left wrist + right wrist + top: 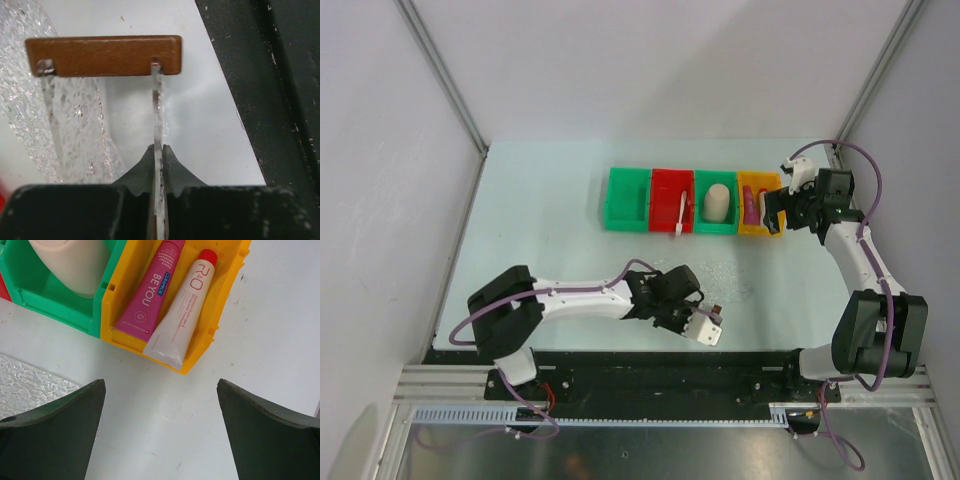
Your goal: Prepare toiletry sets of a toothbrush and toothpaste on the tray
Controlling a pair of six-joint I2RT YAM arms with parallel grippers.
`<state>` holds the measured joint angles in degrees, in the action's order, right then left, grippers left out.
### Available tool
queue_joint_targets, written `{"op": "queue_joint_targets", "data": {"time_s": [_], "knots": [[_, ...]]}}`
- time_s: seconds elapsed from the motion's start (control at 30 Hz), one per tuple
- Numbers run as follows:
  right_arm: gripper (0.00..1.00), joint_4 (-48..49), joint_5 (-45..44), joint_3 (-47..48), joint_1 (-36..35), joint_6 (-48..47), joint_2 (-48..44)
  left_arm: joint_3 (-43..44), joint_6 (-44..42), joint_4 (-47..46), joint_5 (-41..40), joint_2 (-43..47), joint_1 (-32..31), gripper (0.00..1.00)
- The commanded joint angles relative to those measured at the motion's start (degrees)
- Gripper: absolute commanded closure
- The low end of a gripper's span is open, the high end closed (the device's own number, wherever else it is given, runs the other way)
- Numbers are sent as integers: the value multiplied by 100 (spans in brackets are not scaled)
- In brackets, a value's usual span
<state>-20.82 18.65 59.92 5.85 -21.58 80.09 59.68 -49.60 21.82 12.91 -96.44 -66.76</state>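
**Tray pinched at its edge, tubes in the yellow bin**

The pale desk (560, 260) carries a row of four bins, and the yellow bin (220, 305) is at the right end of that row. The clear, bumpy tray (75, 115) lies left of the yellow bin and nearer the arm bases. The left pincer (157, 150) is pressed together on the tray's thin clear wall, just short of the brown handle (102, 55). The right pincer (161, 385) hovers spread wide on the near side of the yellow bin, with nothing between its fingers.

Touching the yellow bin's left side is a green bin (717, 229) holding a beige cup (717, 203). One bin further left, the red bin (672, 177) holds the white toothbrush (680, 215). The magenta toothpaste (147, 290) lies inside the yellow bin, side by side with a white red-capped tube (182, 310).
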Motion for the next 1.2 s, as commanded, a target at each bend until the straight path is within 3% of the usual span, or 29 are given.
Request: {"op": "queue_joint_targets", "data": {"time_s": [0.0,0.03,0.27,0.47,0.67,0.97,1.17], "knots": [[0,25,-46,248,22,-65,-3,448,284,164,335,134,137,94],[0,17,-46,248,22,-57,-3,500,441,199,361,169,163,100],[0,25,-29,257,22,-56,-3,940,1286,252,941,521,532,100],[0,16,-11,257,13,-39,-3,1256,1963,331,2057,548,1007,100],[0,-1,-11,266,13,-39,15,1932,1709,1322,2830,162,1402,100],[0,8,-37,266,-22,-65,85,2750,928,3062,3481,-725,1710,100],[0,-1,-81,275,-66,-83,129,3137,584,3740,3754,-1078,1947,100]]}}
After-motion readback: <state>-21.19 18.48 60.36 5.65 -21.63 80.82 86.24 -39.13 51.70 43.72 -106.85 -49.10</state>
